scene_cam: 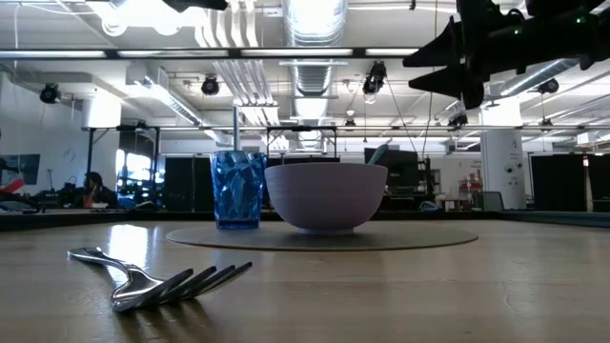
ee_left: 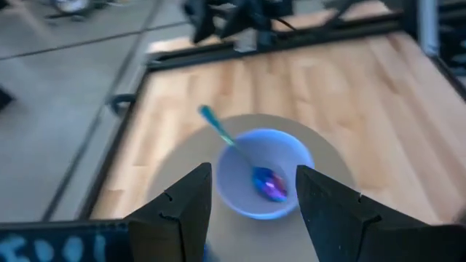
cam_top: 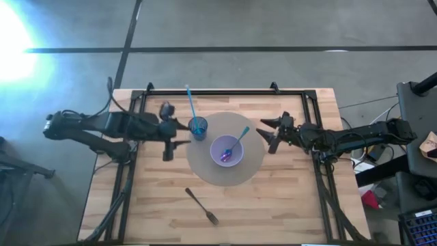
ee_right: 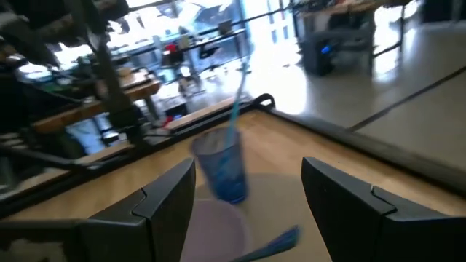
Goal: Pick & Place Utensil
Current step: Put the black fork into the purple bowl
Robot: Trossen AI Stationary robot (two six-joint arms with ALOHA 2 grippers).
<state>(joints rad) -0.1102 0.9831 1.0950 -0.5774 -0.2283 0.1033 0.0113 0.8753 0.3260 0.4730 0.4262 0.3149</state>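
Observation:
A round grey mat (cam_top: 256,171) lies at the table's middle. On it stand a lilac bowl (cam_top: 227,151) and a blue cup (cam_top: 198,128). A blue spoon (ee_left: 240,151) leans in the bowl, its handle over the rim. A long thin light-blue stick (cam_top: 190,106) stands in the cup. A metal fork (cam_top: 202,206) lies flat on the wood near the front edge. My left gripper (cam_top: 179,135) hangs open above the mat's left edge, beside the cup. My right gripper (cam_top: 265,134) hangs open above the mat's right edge. The left points at the bowl, the right toward the cup, and both hold nothing.
A black frame (cam_top: 225,92) runs along the table's far edge and down both sides. Bare wood lies around the fork (scene_cam: 152,276) and along the front edge. In the low view the right gripper (scene_cam: 429,69) hangs well above the bowl (scene_cam: 326,195) and the cup (scene_cam: 237,189).

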